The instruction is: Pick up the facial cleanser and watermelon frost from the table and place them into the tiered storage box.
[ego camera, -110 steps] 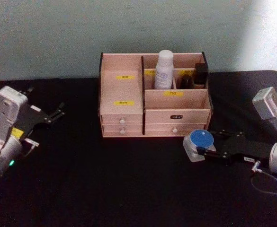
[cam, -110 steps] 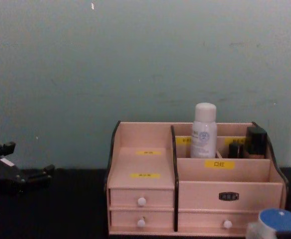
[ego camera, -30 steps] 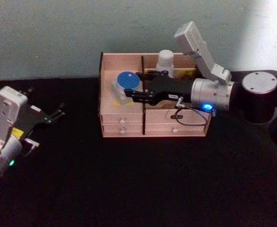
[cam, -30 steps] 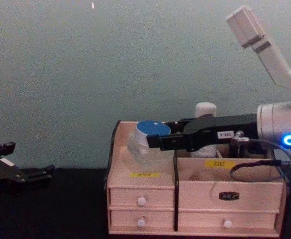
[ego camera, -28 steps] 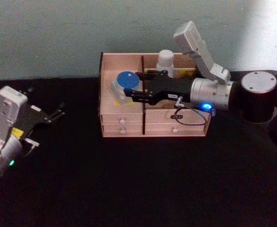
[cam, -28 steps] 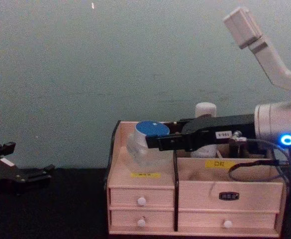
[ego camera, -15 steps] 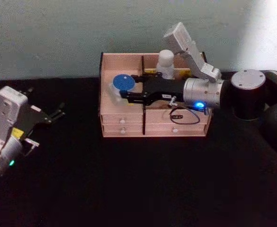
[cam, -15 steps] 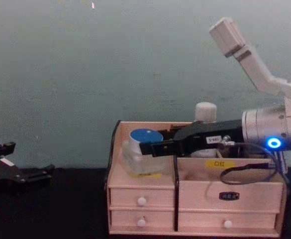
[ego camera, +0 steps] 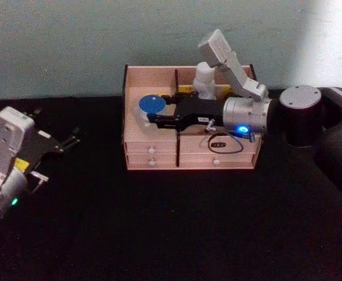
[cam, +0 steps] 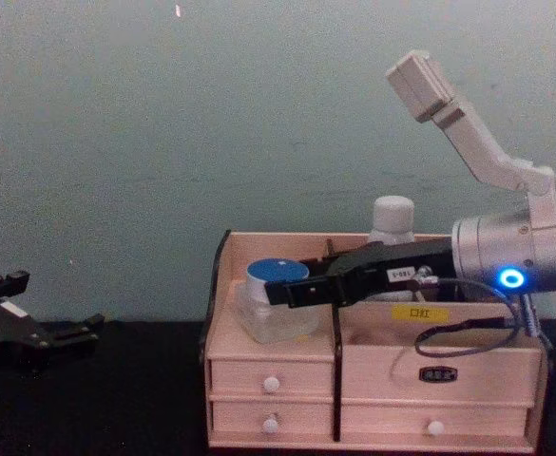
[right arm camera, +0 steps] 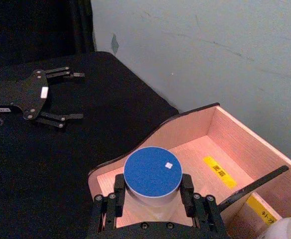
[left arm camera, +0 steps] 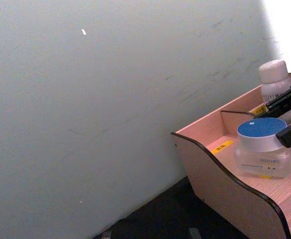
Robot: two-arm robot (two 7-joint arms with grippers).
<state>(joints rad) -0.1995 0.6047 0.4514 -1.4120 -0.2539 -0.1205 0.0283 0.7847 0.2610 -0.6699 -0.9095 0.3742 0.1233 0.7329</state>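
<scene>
My left tool (ego camera: 71, 139) sits parked at the left edge of the head view above the black table (ego camera: 171, 222), well apart from everything, its prongs spread and grasping nothing; a yellow sticker on that arm is too small to read.

Farther in, at frame centre, stands the tiered storage box (ego camera: 153, 153), with two rows of white-knobbed drawers across its front. A small dark plate on the front wall of the open right compartment carries writing I cannot make out.

My right tool (right arm camera: 152, 196) reaches in from the right of the head view, across the box's central divider, and is clenched on a clear jar with a blue lid (right arm camera: 151, 173), one finger (right arm camera: 119, 189) on each side of the lid. In the chest view the jar (cam: 276, 302) sits low in the box's left compartment, its base visible above the front wall. The left wrist view shows a line of print on the jar's side, too faint to read, and a small white square on the lid.

Yellow labels lie on the left compartment's floor and on the divider walls; one of them reads 口红. My arm covers most of the right compartments.

At the back a white bottle (cam: 392, 220) rises above my arm, its lower part hidden.
</scene>
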